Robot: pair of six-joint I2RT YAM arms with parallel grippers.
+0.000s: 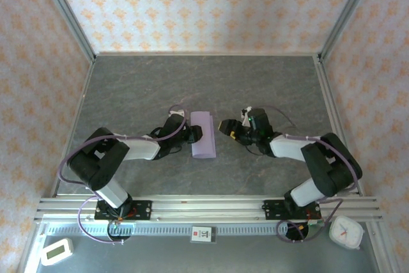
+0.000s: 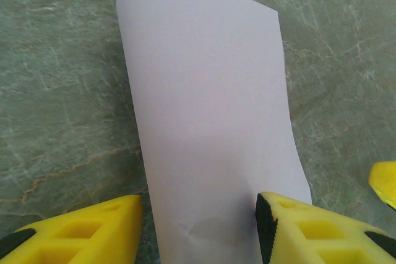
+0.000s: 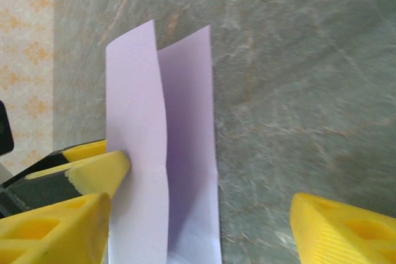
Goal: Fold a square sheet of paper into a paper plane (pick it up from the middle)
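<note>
The square sheet of paper [image 1: 203, 135] lies on the grey table, folded in half into a pale lilac strip. In the right wrist view its upper flap [image 3: 137, 153] stands up a little off the lower one. My left gripper [image 1: 193, 134] is at the strip's left edge, jaws open. In the left wrist view the strip [image 2: 207, 122] runs out between the yellow fingers [image 2: 86, 230] of the left gripper [image 2: 198, 233], which is not clamped on it. My right gripper [image 1: 225, 129] is open just right of the paper, apart from it. The right gripper [image 3: 198, 233] faces the strip's open side.
An aluminium rail [image 1: 204, 208] carries both arm bases at the near edge. A white timer [image 1: 56, 251] sits at the near left and a small clock [image 1: 346, 231] at the near right. Patterned walls with metal posts close in the table [image 1: 204, 87].
</note>
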